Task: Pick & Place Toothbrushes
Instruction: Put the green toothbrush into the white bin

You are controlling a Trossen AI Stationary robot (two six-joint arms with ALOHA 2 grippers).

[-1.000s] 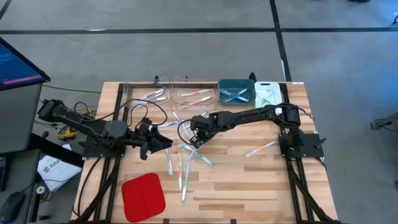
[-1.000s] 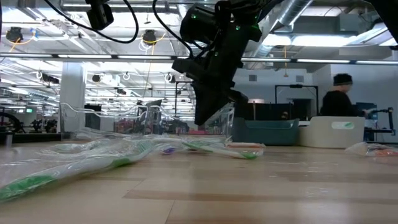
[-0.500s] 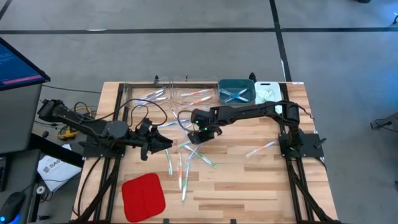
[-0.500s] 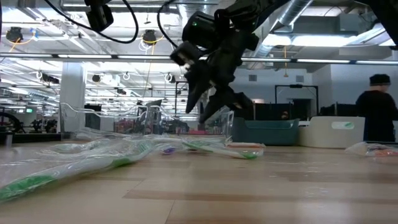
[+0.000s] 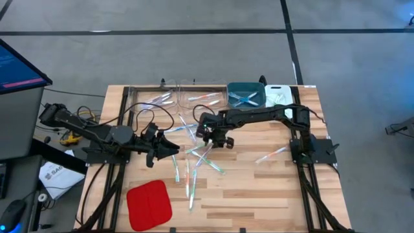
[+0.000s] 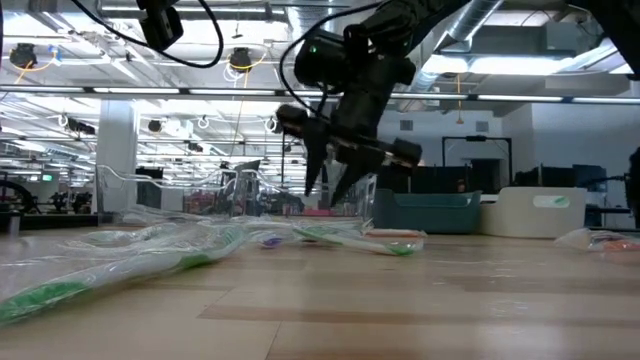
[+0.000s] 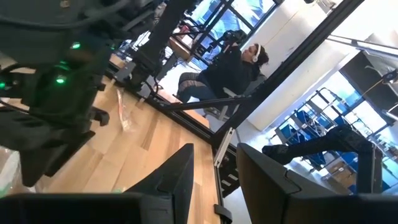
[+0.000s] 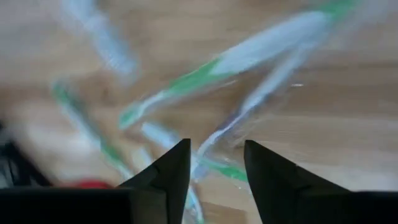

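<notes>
Several toothbrushes [image 5: 194,162] in clear wrappers lie flat, scattered on the wooden table's middle, and they also show in the low view [image 6: 330,238]. One more toothbrush [image 5: 272,154] lies alone to the right. My right gripper [image 5: 210,139] hangs open just above the far side of the pile, slanting down, with nothing between its fingers [image 6: 325,190]. In the right wrist view the toothbrushes [image 8: 205,74] lie beneath the gripper [image 8: 216,155]. My left gripper [image 5: 176,149] waits open and level at the pile's left [image 7: 214,165].
Along the far edge stand two clear bins [image 5: 145,92] [image 5: 200,90], a teal bin [image 5: 259,87] and a white bin [image 5: 290,97], each holding toothbrushes. A red square pad [image 5: 149,204] lies near the front left. Cables [image 5: 149,116] loop by the left arm.
My right gripper has opened from shut and rolled its wrist far around while staying above the pile's far side, shifting only slightly toward the table's near edge. The toothbrushes on the table lie as before.
</notes>
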